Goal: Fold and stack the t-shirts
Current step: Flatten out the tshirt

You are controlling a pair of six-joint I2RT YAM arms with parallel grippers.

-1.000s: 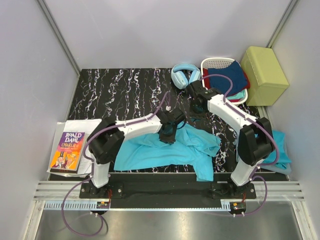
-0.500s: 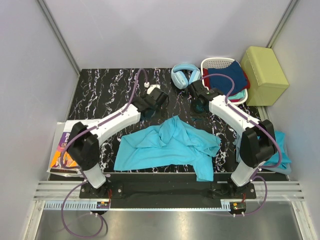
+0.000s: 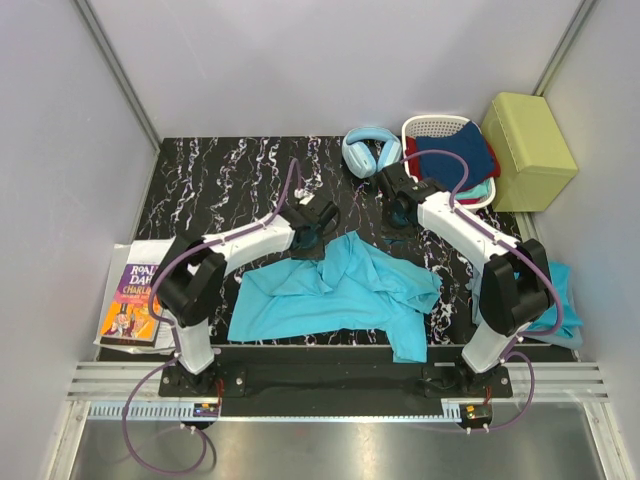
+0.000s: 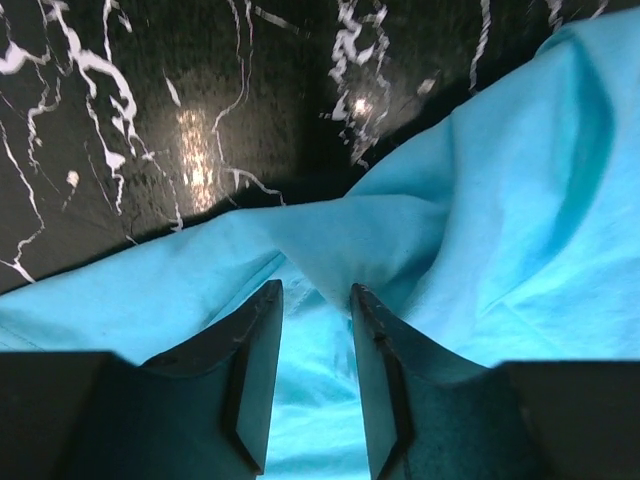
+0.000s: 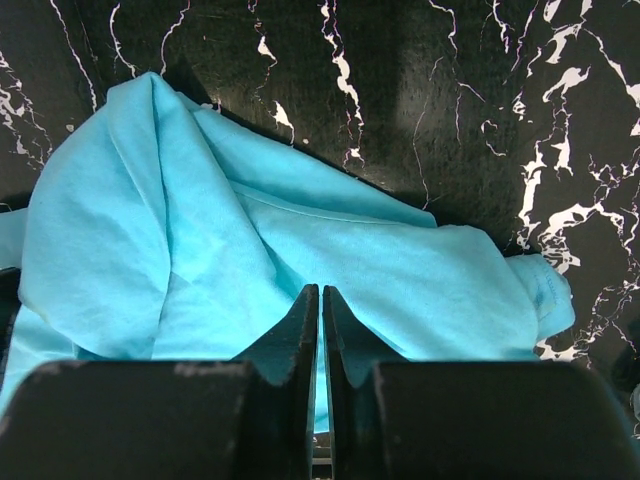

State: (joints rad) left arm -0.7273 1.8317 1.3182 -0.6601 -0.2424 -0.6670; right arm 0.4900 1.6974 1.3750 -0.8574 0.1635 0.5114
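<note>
Crumpled turquoise-blue cloth t-shirt point(image 3: 340, 290) lies lower centre on black white-veined marble worktop point(image 3: 220, 180). Left gripper point(image 4: 315, 292) at its upper edge, jaws slightly apart astride raised fold. Right gripper point(image 5: 320, 292) upper right of centre, jaws together, empty.

Pale grey walls point(image 3: 330, 60) round black marble-look tbl point(image 3: 220, 180), steel ledge point(image 3: 330, 450) in front.

open tabletop point(image 3: 215, 180) far left, t-shirt point(image 3: 345, 295) mid-table, headphones point(image 3: 368, 150) and basket point(image 3: 432, 124) crowding far right
</note>
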